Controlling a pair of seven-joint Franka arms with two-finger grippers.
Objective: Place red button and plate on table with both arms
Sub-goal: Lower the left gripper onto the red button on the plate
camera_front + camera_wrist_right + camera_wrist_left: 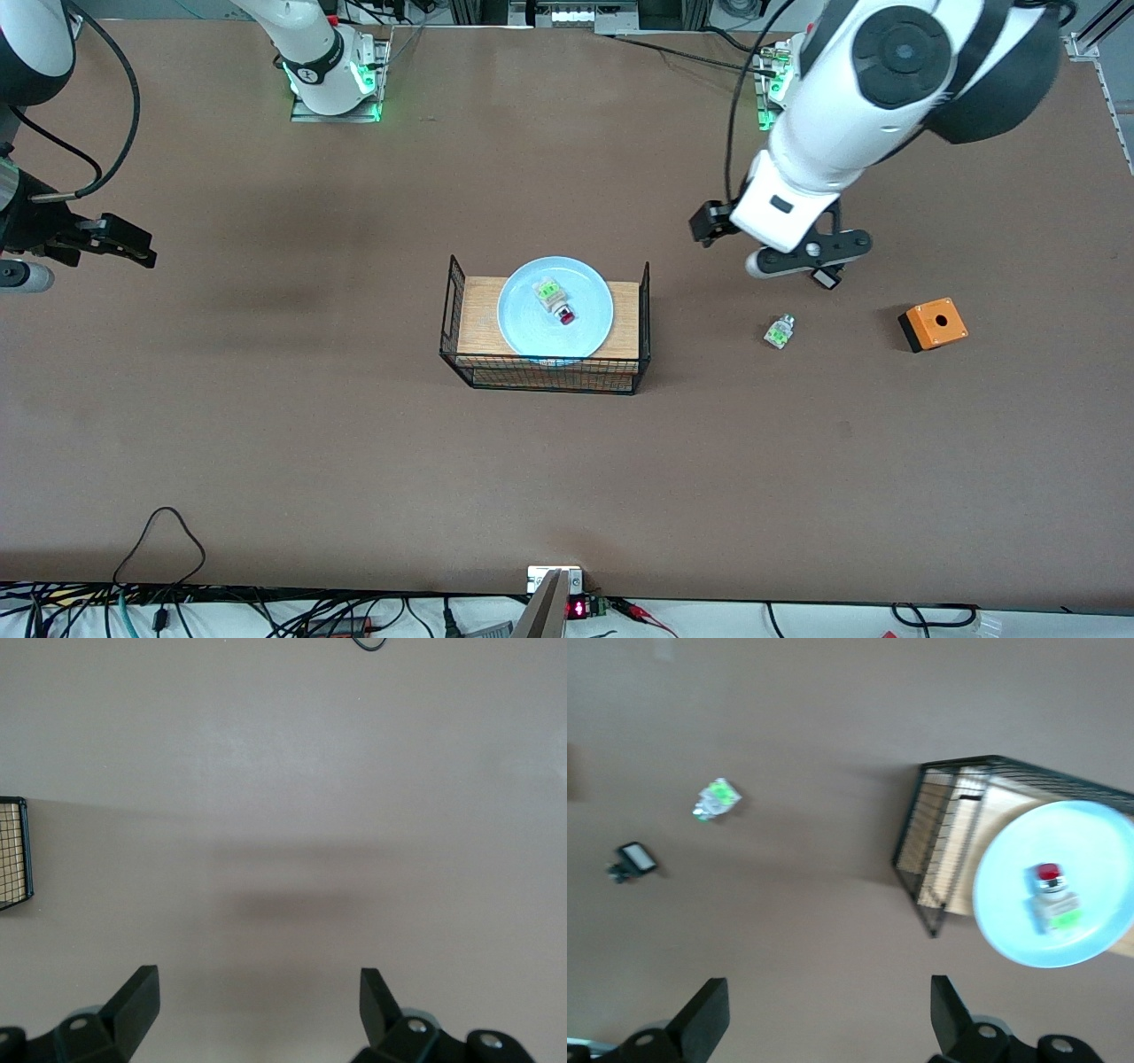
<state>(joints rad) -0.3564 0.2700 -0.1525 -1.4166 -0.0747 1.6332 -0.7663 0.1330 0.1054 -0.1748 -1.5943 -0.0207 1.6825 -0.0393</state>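
Note:
The pale-blue plate [532, 326] sits on the wooden-topped black wire basket [474, 310] at the middle of the table [354, 461]. The red button [558, 303] lies on the plate with its red cap toward the front camera. In the left wrist view the plate [1010, 921] and the red button [1052, 896] both show. My left gripper [802, 252] is open and empty, up over bare table toward the left arm's end, beside the basket; it also shows in the left wrist view [828, 1014]. My right gripper [120, 241] is open and empty over bare table at the right arm's end; it also shows in the right wrist view [257, 1005].
A white-green piece without red [780, 331] and a small black-and-white part [826, 277] lie on the table under the left gripper. An orange box with a round hole [933, 324] lies nearer the left arm's end. A basket corner [13, 850] shows in the right wrist view.

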